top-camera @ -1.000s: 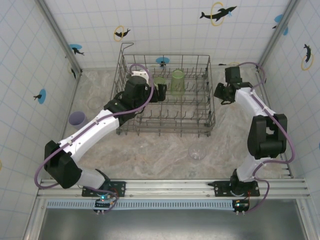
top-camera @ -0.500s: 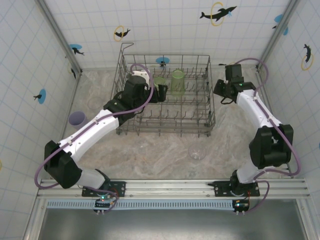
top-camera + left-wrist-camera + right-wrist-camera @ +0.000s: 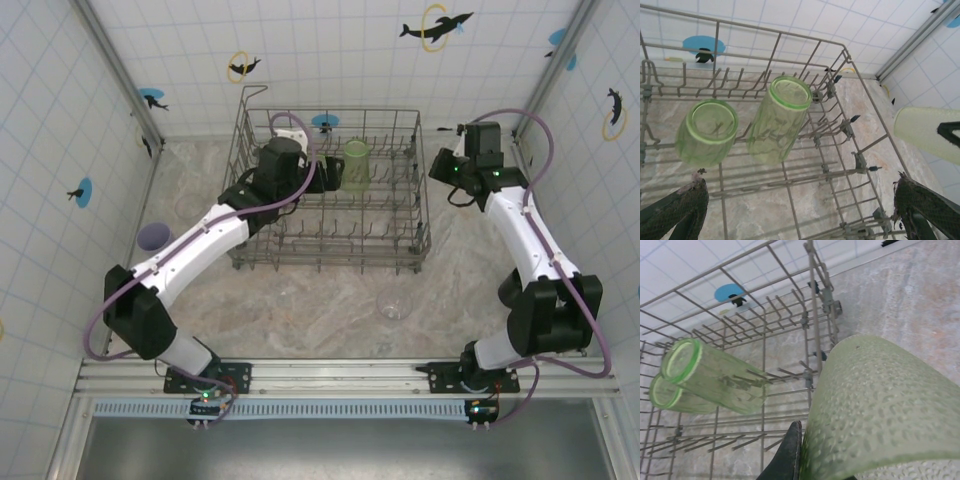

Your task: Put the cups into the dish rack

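Cups: translucent green tumbler [image 3: 707,131] and second green tumbler [image 3: 782,120] sit loaded in grey wire dish rack [image 3: 330,262], upper centre. Right end effector [image 3: 455,170] clamps textured green tumbler [image 3: 875,405] just right of rack. Left end effector [image 3: 797,192] spread, empty. Lavender tumbler [image 3: 152,237] at left and clear glass [image 3: 393,304] at lower centre are unloaded on marble surface [image 3: 320,310].

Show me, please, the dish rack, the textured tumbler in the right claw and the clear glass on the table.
dish rack [image 3: 380,112], top external view, on its far rim wire.
textured tumbler [image 3: 880,410], right wrist view, on its side wall.
clear glass [image 3: 393,305], top external view, on its middle.
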`<action>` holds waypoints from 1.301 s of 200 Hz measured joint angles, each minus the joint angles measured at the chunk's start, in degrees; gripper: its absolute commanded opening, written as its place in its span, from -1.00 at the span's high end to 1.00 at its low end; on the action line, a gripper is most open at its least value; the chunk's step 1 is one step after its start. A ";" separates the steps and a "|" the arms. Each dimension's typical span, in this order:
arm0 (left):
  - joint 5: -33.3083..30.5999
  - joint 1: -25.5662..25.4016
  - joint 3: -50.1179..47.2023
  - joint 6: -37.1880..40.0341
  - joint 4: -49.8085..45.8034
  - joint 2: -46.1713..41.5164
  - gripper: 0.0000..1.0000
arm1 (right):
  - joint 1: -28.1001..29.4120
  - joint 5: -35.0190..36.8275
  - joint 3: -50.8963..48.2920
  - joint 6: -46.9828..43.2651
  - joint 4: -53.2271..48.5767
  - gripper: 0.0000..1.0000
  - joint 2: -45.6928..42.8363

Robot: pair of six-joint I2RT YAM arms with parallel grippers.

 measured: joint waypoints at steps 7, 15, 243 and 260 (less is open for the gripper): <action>0.37 0.17 0.83 -0.17 0.02 0.59 -0.95 | 0.00 -0.79 -0.02 0.02 0.52 1.00 -0.24; 0.83 0.28 1.79 -0.55 0.04 1.31 -0.95 | 0.00 -2.05 -0.04 0.20 1.38 1.00 -0.68; 33.97 8.07 5.81 -32.92 23.17 15.04 -0.95 | 2.27 -37.05 -29.57 29.49 69.00 1.00 -7.39; 35.60 8.07 5.81 -35.08 25.18 15.06 -0.95 | 2.73 -37.51 -29.59 30.69 71.47 1.00 -7.37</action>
